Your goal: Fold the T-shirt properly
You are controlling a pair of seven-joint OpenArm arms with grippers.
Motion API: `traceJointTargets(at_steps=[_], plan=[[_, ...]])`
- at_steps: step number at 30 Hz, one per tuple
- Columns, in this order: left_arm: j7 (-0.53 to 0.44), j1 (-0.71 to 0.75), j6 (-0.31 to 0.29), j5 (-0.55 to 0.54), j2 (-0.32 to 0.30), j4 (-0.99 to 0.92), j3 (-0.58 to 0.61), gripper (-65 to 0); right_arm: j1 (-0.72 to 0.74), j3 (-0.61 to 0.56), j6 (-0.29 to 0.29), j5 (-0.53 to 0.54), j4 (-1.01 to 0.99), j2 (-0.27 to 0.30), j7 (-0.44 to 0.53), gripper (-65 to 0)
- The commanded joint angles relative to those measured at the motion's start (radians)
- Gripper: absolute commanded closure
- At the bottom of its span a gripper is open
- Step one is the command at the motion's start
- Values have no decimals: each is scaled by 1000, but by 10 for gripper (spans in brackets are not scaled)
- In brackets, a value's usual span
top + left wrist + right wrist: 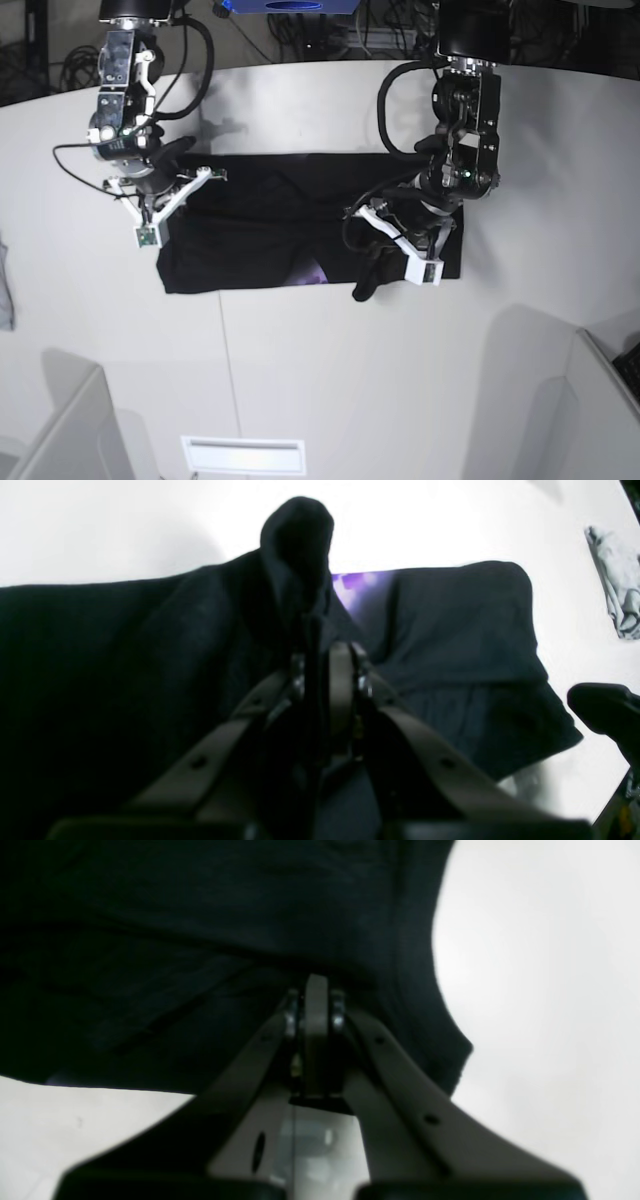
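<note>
The black T-shirt lies spread across the white table, with a bit of purple print showing at its front edge. My left gripper is shut on a bunched fold of the shirt. In the left wrist view the gripper pinches cloth that pokes up past the fingertips, beside the purple print. My right gripper is at the shirt's other end. In the right wrist view it is shut on the edge of the dark cloth.
A small grey cloth scrap lies at the table's left edge; it also shows in the left wrist view. A dark blurred object sits at that view's right edge. Grey partitions stand at the front. Cables run behind the table.
</note>
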Motion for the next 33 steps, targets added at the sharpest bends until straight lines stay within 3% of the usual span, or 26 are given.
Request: traceJointTargets(at_steps=[1,33], plan=[[-15,-12,-5,-14,6,15,1,0,9,1,-3,-1,14,5,18,0],[-15,-65,-5,-14,52,-106,2,0,13,1,-3,-1,14,5,18,0]])
